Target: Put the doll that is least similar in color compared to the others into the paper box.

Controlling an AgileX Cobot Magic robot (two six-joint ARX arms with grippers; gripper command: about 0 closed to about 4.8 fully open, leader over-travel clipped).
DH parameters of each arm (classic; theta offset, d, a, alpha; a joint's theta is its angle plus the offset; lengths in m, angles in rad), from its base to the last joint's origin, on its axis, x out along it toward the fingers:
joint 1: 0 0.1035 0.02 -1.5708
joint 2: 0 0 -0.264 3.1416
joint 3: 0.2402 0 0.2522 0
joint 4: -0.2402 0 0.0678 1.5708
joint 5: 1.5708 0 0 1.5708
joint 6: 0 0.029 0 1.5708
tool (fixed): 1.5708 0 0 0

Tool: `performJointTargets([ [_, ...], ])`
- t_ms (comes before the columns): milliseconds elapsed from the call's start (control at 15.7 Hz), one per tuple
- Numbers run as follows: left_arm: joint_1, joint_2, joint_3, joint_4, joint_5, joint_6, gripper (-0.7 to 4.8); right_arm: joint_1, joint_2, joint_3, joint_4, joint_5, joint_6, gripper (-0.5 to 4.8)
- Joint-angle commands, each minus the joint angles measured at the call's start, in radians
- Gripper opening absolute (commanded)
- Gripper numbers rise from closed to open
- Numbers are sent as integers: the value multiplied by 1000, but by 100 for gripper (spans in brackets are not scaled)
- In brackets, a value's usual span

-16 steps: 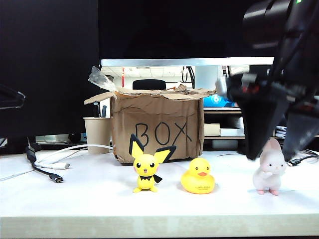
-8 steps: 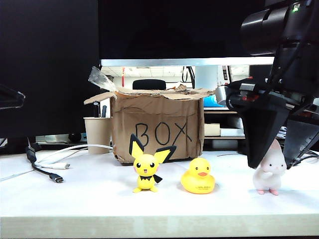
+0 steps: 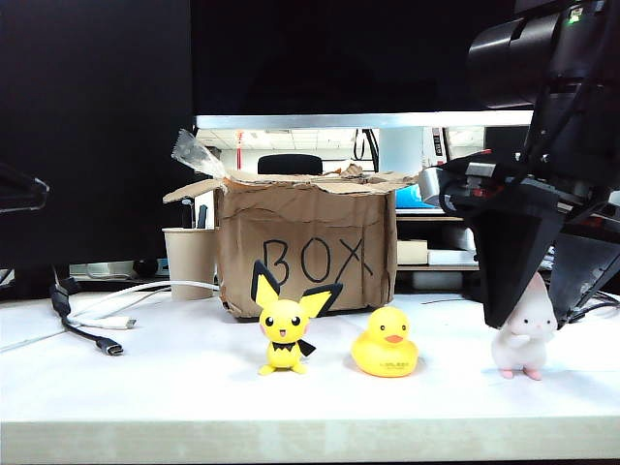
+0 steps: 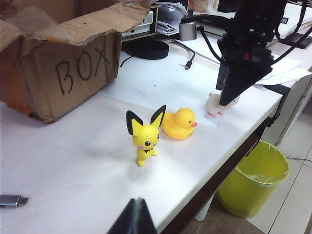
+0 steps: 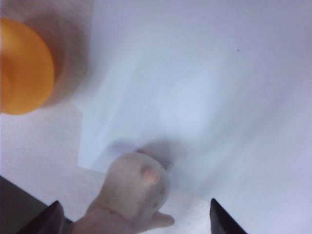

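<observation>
The right gripper (image 3: 536, 302) straddles the doll (image 3: 524, 334), fingers apart; close squarely on its body; the left gripper (image 4: 135, 218) idles, fingers together.

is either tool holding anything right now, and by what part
Nothing is held. The right tool stands open around the doll, fingers apart from it. The left tool is away from everything.

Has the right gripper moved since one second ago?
Yes. The right gripper has come down around the pink rabbit, its fingers now lower over the table top.
</observation>
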Motion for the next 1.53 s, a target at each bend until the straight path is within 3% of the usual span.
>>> performJointTargets([
  [64,2,0,-1,-15,2,1,-5,5,-2,5,-18,-10,8,359],
  [191,2,0,-1,-16,2,0,-5,13,-2,5,-24,-30,8,357],
  [319,2,0,-1,-16,2,0,-5,32,-2,5,-18,-32,8,231],
  [510,2,0,-1,-15,2,0,-5,41,-2,5,-16,-27,8,203],
  [574,2,0,-1,-15,1,0,-5,41,-2,5,-16,-23,8,164],
  [638,2,0,-1,-16,2,0,-5,42,-2,5,-18,-25,8,70],
  [702,2,0,-1,-15,1,1,-5,42,-2,5,-20,-25,8,12],
  [1148,2,0,-1,-15,1,0,-5,42,-15,12,-58,-39,8,8],
  [1531,2,0,-1,-16,2,0,-5,42,-42,241,-220,-32,-8,8],
])
